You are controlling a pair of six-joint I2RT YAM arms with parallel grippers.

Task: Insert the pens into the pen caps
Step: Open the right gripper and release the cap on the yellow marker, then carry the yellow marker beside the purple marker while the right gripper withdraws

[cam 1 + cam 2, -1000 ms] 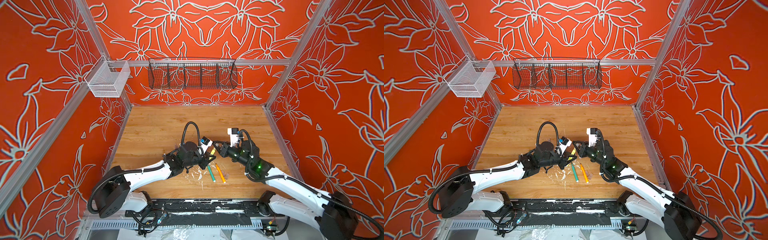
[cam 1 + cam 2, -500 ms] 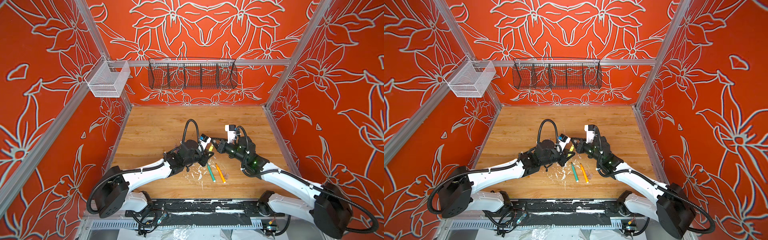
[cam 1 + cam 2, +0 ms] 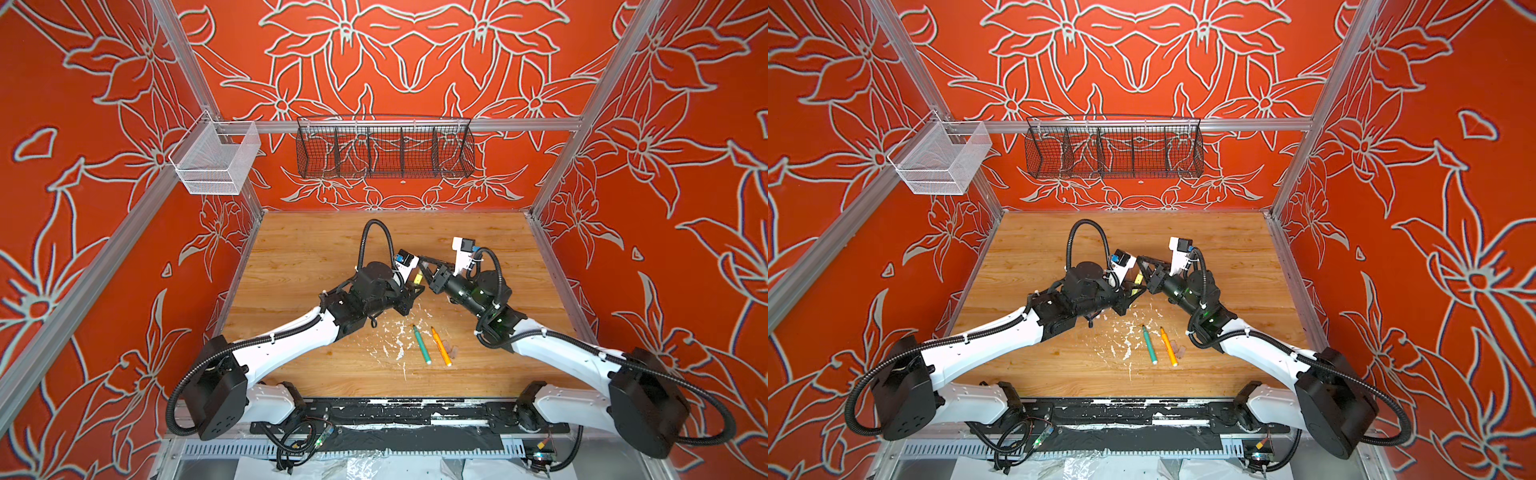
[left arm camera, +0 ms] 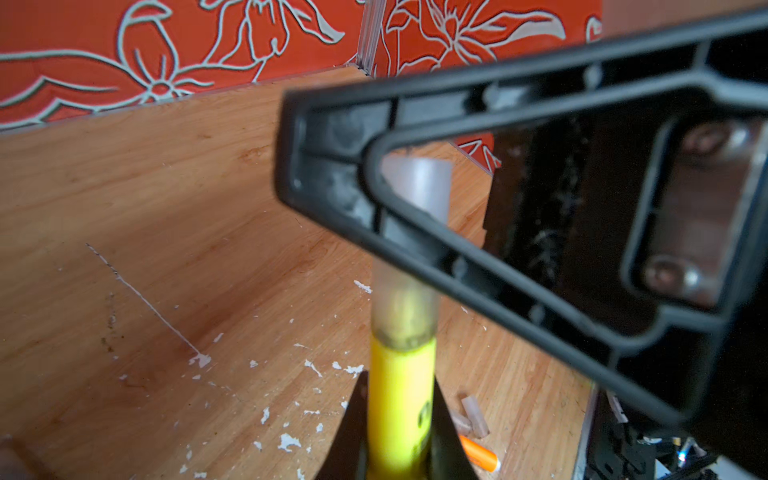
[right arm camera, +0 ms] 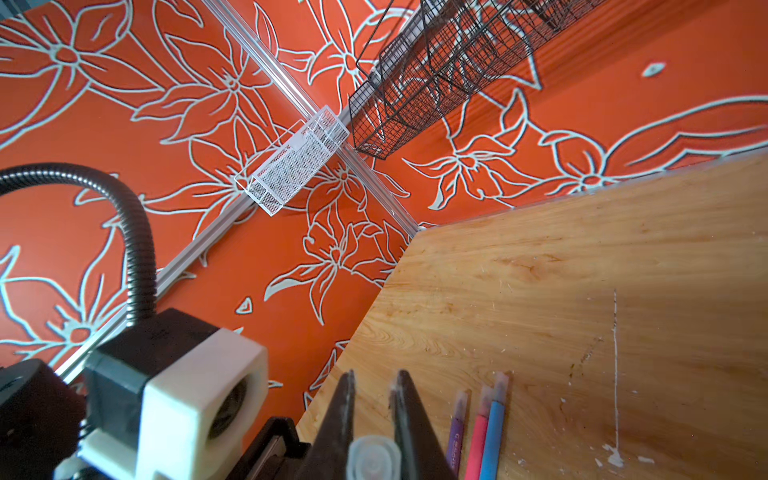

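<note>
The wooden surface (image 3: 299, 257) fills the floor of the orange cell in both top views. On the back wall hangs a black wire basket (image 3: 384, 151), and at the left corner a white mesh basket (image 3: 216, 162); through both, only the wall pattern shows.

The two arms meet above the middle of the surface. There the left fingers (image 4: 347, 436) are clamped on the yellow pen (image 4: 401, 374), and the right fingers (image 5: 340, 415) pinch a translucent cap (image 5: 374, 459). The left wrist view alone shows this cap seated over the pen's tip.

Only the right wrist view shows a purple pen (image 5: 457, 432), a pink pen (image 5: 478, 432) and a blue pen (image 5: 494, 428), all capped, lying side by side.

The top views show the uncapped green pen (image 3: 422, 345) and orange pen (image 3: 440, 347) lying parallel nearer the front. Two loose caps (image 4: 473, 411) lie just beside the orange one, among white flecks (image 3: 395, 336).
</note>
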